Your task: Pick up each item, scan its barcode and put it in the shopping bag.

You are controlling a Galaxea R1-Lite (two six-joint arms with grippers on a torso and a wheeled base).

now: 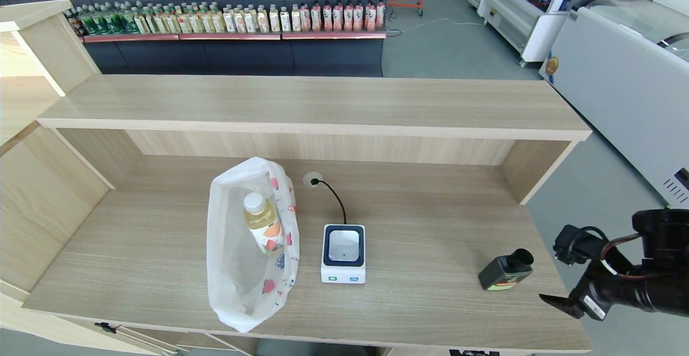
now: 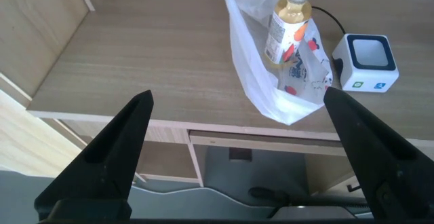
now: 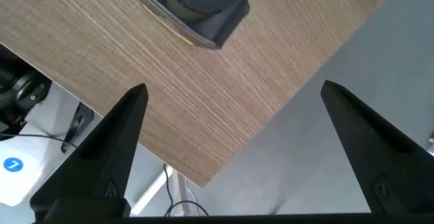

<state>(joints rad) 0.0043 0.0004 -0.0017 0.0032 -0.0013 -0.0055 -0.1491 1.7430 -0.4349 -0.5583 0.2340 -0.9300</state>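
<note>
A white shopping bag [image 1: 237, 275] lies on the wooden counter [image 1: 430, 221] with a yellowish drink bottle [image 1: 262, 225] inside. The white scanner [image 1: 343, 253] sits just beside it, and a small dark bottle [image 1: 505, 273] stands upright near the counter's right end.

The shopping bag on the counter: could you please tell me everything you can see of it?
The bag is thin, translucent white plastic printed with small red and blue motifs. It sits slumped and crumpled on the wooden counter, left of the scanner and apart from it. Its mouth is open upward, and it stretches from the back toward the counter's front edge. Inside, seen through the open top, is a bottle of yellowish drink with a white cap. Nothing else touches the bag.
</note>
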